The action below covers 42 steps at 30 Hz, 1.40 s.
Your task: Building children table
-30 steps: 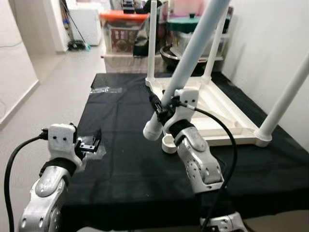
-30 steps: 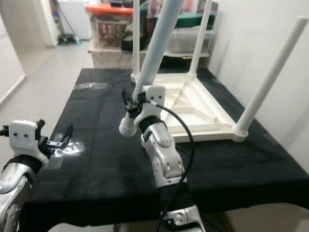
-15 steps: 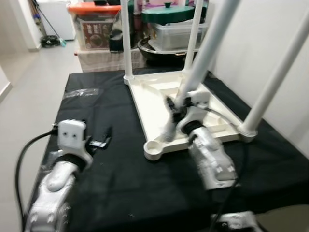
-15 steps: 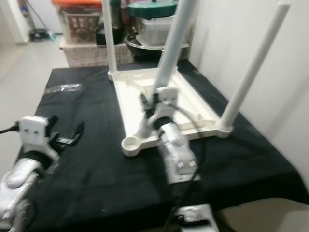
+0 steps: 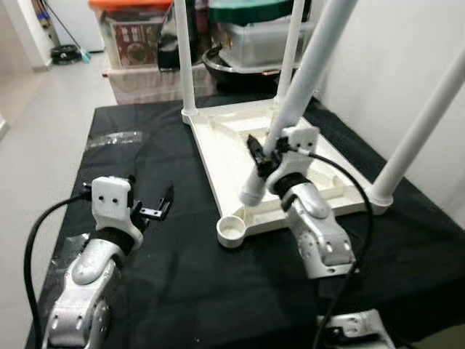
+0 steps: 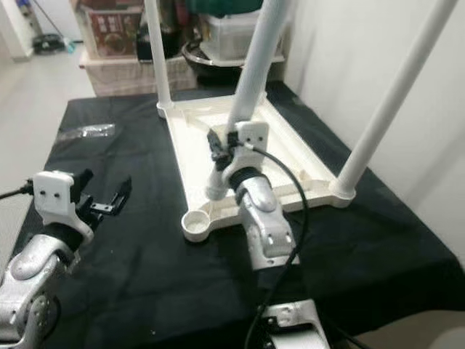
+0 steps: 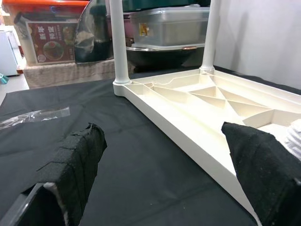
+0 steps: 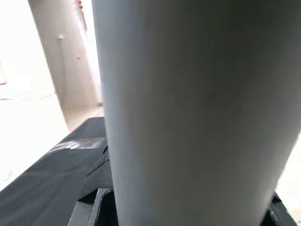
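Observation:
A white children's table top (image 5: 240, 149) lies upside down on the black cloth, with three white legs standing up from its corners. Its near left corner socket (image 5: 231, 229) is empty. My right gripper (image 5: 261, 156) is shut on a loose white leg (image 5: 294, 102), held tilted. The leg's lower end (image 5: 251, 193) hangs over the frame just behind the empty socket. In the right wrist view the leg (image 8: 188, 117) is very close. My left gripper (image 5: 156, 211) hovers open over the cloth, left of the table top, its fingers (image 7: 75, 160) wide apart and holding nothing.
A strip of clear tape lies on the cloth at the far left. Storage boxes and lidded tubs (image 5: 138, 43) stand behind the table. A white wall (image 5: 407, 51) runs close along the right side, and open floor (image 5: 36, 109) lies to the left.
The camera has shifted. The leg's lower end has moved from left of the empty socket to over the frame just behind it. My left gripper stays open.

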{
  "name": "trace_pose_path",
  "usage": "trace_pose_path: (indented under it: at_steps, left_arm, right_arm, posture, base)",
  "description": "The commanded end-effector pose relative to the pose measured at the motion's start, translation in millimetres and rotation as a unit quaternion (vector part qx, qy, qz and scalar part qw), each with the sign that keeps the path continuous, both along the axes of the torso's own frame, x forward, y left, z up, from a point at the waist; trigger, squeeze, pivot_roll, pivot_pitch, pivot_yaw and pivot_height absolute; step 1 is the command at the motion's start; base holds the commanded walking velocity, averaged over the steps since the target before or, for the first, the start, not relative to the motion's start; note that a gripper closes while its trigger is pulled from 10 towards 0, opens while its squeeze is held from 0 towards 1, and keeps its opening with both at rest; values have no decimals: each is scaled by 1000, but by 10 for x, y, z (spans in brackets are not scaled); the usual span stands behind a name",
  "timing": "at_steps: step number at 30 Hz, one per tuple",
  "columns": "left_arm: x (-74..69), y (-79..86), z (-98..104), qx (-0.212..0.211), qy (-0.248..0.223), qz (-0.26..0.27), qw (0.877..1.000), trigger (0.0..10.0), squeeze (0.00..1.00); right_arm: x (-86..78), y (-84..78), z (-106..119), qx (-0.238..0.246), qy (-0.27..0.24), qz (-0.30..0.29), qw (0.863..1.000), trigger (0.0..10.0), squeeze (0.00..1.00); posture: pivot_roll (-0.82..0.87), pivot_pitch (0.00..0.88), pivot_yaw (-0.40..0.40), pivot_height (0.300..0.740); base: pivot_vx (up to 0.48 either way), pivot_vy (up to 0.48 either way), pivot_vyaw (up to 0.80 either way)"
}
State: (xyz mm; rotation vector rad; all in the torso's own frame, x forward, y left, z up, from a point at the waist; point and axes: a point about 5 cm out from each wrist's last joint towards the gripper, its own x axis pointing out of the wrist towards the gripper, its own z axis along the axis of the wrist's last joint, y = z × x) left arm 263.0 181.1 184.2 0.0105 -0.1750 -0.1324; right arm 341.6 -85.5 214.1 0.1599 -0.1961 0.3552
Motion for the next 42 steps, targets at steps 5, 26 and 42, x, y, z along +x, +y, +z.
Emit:
trace_pose_path:
  at_steps: [5, 26, 42]
  left_arm:
    - [-34, 37, -58, -5, 12, 5, 1000, 10000, 0]
    - [-86, 35, -89, 3, 12, 3, 1000, 10000, 0]
    - [-84, -10, -152, 21, 19, 0, 1000, 10000, 0]
  right_arm:
    - [-10, 57, 22, -18, -4, 31, 999, 10000, 0]
    - [3, 118, -6, -34, 5, 77, 996, 10000, 0]
    - [214, -480, 44, -87, 7, 22, 996, 10000, 0]
  posture:
    - [36, 0, -40, 740]
    - [50, 0, -46, 740]
    - [35, 0, -51, 740]
  base:
    - [0, 58, 0]
    - [0, 179, -152]
    - [0, 0, 0]
